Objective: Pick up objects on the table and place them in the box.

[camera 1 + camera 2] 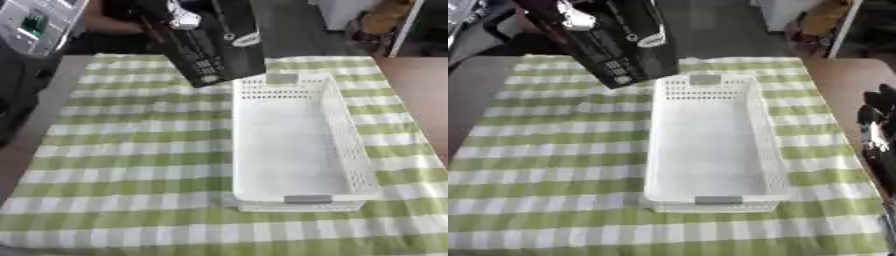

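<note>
Covering the worktop (26, 150) nearest the camera was a green and white checked cloth (131, 165), with bare brown surface showing at both sides. On the cloth lay a white perforated box (715, 145), long side running away from the camera, a grey tab on its near rim and another on its far rim. Its inside showed only white floor.

At the right edge of the right eye view, beside the box and off the cloth over the bare brown surface, the right hand (877, 130) appeared as a dark shape with pale glints; whether its fingers were apart or together could not be told.

Farther back, above the far left corner of the box, a black carton (619, 40) with white print hung tilted in the air, its lower corner just over the box's far rim. The left hand (575, 17), black with silver parts, sat high on the carton's upper left face, its fingers seemingly clamped on the carton, though blur hid the exact grip. The carton blocked the view of the cloth's far left stretch behind it.

Beyond the hand, past the worktop's far edge, lay dark floor and white furniture (785, 12) to the right.
</note>
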`<state>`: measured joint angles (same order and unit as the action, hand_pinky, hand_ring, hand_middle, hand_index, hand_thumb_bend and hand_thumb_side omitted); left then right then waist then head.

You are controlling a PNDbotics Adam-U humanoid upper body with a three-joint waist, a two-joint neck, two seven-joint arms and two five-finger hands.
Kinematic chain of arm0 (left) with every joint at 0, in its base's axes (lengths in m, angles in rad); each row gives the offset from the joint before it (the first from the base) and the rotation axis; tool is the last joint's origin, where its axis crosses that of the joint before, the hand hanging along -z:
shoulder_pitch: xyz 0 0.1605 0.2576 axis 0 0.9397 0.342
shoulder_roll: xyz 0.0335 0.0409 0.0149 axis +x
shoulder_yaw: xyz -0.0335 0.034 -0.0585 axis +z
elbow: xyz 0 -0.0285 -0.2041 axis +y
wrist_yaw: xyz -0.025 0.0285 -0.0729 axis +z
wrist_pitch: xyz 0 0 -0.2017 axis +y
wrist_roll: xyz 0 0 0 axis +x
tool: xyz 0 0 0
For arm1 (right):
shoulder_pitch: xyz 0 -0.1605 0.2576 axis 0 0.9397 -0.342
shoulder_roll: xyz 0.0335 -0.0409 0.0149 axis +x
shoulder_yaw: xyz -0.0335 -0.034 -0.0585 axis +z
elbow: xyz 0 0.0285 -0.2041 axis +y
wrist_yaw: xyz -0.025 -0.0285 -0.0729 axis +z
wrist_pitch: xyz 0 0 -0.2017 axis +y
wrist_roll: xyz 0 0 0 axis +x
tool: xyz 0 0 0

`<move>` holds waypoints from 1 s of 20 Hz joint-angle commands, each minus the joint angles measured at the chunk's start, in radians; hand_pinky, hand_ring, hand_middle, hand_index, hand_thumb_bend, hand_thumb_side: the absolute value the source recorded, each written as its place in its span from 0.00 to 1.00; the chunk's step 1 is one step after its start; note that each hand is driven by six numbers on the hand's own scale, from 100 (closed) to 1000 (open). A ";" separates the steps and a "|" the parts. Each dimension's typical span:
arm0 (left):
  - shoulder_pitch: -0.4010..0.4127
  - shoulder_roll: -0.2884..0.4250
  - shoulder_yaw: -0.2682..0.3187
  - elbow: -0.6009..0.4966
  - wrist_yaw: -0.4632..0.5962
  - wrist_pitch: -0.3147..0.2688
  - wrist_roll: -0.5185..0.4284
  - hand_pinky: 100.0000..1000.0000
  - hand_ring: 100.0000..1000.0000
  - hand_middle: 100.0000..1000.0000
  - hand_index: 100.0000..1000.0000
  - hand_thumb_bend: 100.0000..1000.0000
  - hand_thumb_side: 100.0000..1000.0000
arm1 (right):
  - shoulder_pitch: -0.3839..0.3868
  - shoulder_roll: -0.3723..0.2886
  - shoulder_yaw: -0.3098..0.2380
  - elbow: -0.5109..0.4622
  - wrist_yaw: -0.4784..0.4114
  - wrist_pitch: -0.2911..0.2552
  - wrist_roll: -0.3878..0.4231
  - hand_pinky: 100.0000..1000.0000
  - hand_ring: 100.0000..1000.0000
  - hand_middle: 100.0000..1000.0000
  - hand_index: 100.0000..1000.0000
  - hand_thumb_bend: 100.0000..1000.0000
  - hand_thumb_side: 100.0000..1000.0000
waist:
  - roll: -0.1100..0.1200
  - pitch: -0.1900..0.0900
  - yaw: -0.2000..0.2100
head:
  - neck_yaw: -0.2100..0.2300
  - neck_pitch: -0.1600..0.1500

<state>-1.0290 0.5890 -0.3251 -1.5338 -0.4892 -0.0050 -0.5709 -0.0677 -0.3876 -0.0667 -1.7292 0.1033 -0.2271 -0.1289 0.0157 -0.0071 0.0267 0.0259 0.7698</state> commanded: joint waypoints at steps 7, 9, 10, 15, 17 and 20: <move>-0.073 -0.123 -0.028 0.071 -0.039 -0.031 -0.019 0.00 0.00 0.19 0.42 0.00 0.19 | -0.018 -0.024 0.007 -0.008 -0.007 -0.002 0.012 0.82 0.84 0.76 0.92 0.20 0.62 | -0.003 -0.014 -0.019 | 0.019 0.000; -0.075 -0.150 -0.032 0.104 -0.057 -0.039 -0.020 0.00 0.00 0.19 0.42 0.00 0.20 | -0.020 -0.023 0.008 -0.008 -0.008 -0.002 0.014 0.82 0.84 0.76 0.92 0.20 0.62 | -0.004 -0.014 -0.023 | 0.023 0.000; -0.076 -0.163 -0.032 0.122 -0.066 -0.044 -0.020 0.00 0.00 0.19 0.42 0.00 0.20 | -0.020 -0.023 0.009 -0.008 -0.009 -0.002 0.015 0.82 0.84 0.76 0.92 0.20 0.62 | -0.004 -0.014 -0.025 | 0.024 0.000; -0.068 -0.220 -0.037 0.204 -0.120 -0.071 -0.017 0.00 0.00 0.20 0.43 0.00 0.20 | -0.023 -0.020 0.012 -0.008 -0.012 -0.003 0.018 0.82 0.84 0.76 0.92 0.20 0.62 | -0.008 -0.012 -0.031 | 0.030 0.000; -0.065 -0.236 -0.043 0.230 -0.139 -0.087 -0.021 0.01 0.12 0.31 0.52 0.00 0.28 | -0.023 -0.020 0.012 -0.007 -0.012 -0.003 0.018 0.82 0.84 0.76 0.92 0.20 0.62 | -0.009 -0.012 -0.033 | 0.034 0.000; -0.063 -0.255 -0.065 0.250 -0.173 -0.138 -0.037 0.36 0.44 0.53 0.68 0.65 0.52 | -0.023 -0.019 0.013 -0.007 -0.013 -0.003 0.020 0.82 0.84 0.76 0.92 0.20 0.62 | -0.009 -0.011 -0.033 | 0.039 0.000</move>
<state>-1.0752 0.3330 -0.3879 -1.2834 -0.6474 -0.1240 -0.6036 -0.0763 -0.3875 -0.0519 -1.7264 0.0931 -0.2293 -0.1135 0.0100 -0.0089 -0.0049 0.0549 0.7699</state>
